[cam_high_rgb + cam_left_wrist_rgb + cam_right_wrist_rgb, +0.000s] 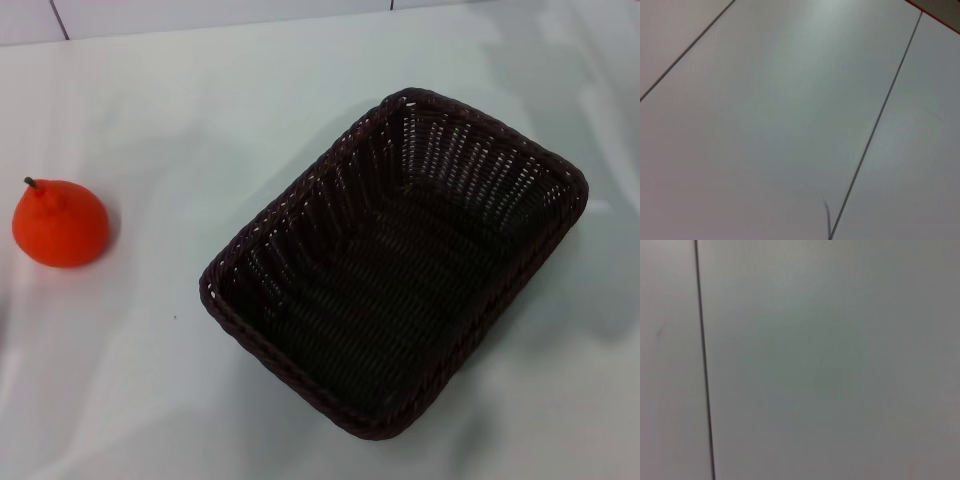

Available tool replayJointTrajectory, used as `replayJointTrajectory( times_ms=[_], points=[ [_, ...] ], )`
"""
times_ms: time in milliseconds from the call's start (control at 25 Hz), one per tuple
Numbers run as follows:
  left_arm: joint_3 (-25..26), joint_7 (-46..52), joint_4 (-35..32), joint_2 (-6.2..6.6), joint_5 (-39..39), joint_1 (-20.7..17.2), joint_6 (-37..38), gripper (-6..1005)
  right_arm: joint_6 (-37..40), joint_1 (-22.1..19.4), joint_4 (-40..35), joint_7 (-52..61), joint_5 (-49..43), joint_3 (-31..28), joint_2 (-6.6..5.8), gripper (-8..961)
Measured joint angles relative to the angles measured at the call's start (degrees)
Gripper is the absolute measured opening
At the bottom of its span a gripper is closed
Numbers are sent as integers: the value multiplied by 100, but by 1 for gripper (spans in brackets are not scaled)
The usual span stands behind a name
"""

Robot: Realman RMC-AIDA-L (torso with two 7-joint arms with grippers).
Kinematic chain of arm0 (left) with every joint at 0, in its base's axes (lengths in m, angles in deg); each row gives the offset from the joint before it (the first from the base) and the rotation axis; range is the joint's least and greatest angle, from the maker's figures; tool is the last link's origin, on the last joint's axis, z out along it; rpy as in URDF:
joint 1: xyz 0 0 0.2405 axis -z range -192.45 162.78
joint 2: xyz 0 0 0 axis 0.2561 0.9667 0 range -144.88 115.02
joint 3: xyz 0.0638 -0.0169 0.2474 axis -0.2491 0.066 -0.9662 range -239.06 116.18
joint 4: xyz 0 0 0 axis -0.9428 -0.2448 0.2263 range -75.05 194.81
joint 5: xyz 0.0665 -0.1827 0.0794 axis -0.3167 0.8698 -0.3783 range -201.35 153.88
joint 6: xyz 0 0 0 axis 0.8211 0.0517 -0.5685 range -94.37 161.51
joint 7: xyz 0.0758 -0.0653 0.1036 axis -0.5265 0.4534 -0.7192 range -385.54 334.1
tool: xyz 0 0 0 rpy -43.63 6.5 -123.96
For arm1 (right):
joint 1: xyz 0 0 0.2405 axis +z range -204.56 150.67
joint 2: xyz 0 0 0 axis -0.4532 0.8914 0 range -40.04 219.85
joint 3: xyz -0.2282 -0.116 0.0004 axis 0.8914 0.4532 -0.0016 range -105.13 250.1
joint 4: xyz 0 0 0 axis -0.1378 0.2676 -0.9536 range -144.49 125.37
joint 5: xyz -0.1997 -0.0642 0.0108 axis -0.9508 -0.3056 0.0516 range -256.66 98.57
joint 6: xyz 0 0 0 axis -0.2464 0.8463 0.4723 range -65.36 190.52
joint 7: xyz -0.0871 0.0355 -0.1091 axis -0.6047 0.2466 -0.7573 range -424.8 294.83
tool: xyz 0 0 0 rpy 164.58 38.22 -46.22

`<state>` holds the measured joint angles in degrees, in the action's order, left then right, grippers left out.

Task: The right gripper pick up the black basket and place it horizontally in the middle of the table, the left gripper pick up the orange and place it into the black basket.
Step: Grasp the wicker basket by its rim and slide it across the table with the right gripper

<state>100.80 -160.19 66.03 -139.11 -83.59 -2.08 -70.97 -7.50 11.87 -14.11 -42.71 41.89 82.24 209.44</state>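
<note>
Head view: black basket (395,265) sits on the white table (200,100), right of centre, set at a slant with one corner toward the far right and one toward the near side. It rests flat on its base, open side up, nothing inside. The orange (60,222) sits on the table at the far left, stem up and tilted slightly left, well apart from the basket.

Neither gripper shows in the head view. Both wrist views show only plain white surface with thin dark seam lines (875,130) (704,365), apart from a red-edged brownish area in the top right corner of the left one; no fingers in either, so cannot tell how far either gripper is open or whether it has hold of anything.
</note>
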Motion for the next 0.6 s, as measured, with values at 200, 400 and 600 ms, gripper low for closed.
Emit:
replayJointTrajectory(
  times_ms=[200,400,600],
  points=[
    [1,0,0,9,0,-11,0,936,220,38,-31,238,-16,28,-24,937],
    [0,0,10,8,0,-18,1,937,260,-46,-400,1460,-243,572,-68,935],
    [0,6,30,8,0,-19,5,937,439,-288,-2033,4830,-1815,2101,-378,934]
  ],
)
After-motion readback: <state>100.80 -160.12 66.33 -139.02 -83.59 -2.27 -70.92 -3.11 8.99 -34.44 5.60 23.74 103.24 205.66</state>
